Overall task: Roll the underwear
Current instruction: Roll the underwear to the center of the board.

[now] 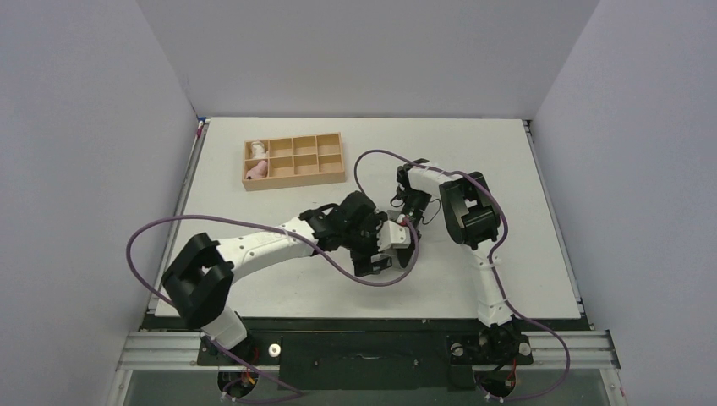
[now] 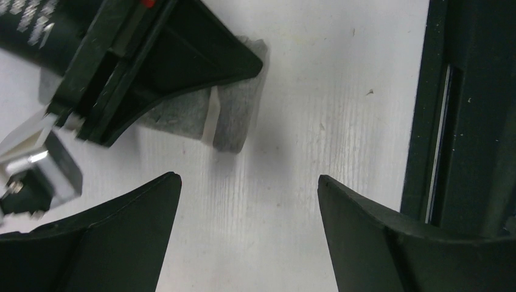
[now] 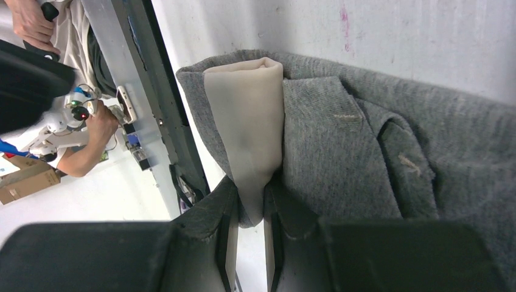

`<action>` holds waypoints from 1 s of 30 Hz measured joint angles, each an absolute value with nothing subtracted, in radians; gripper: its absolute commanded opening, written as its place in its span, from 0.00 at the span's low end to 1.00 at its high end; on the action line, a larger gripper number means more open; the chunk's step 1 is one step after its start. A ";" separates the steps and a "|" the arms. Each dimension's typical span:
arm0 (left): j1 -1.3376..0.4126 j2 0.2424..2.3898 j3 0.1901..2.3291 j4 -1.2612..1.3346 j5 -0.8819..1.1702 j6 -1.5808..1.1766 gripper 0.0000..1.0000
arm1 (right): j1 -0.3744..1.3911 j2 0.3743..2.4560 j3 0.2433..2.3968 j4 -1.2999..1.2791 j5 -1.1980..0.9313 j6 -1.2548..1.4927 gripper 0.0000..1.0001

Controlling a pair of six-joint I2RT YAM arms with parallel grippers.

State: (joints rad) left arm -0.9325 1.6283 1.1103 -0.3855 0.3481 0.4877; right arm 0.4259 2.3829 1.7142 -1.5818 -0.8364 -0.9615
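In the right wrist view the underwear (image 3: 341, 134) runs off the right and bottom edges. The part of its pale strip pinched by the right gripper (image 3: 249, 193) is hidden between the jaws. In the left wrist view that gripper covers most of the underwear, leaving one end and a bit at the far left bare. The left gripper (image 2: 249, 188), just beside the underwear, is cut off by the bottom edge. From above, both wrists meet over the underwear and it cannot be picked out beneath them. Well beyond it, the wooden tray (image 1: 296, 181) holds a pink roll (image 1: 255, 170) and a white roll (image 1: 256, 150), too small to make out.
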 measured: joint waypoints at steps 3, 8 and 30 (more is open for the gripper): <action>-0.957 1.699 1.140 -0.372 0.339 0.509 0.80 | 0.426 2.383 1.715 -1.582 -0.836 -0.961 0.00; -0.961 1.763 1.158 -0.338 0.321 0.538 0.80 | 0.426 2.383 1.715 -1.582 -0.836 -0.960 0.00; -0.966 1.903 1.188 -0.265 0.293 0.560 0.32 | 0.425 2.384 1.715 -1.583 -0.832 -0.954 0.00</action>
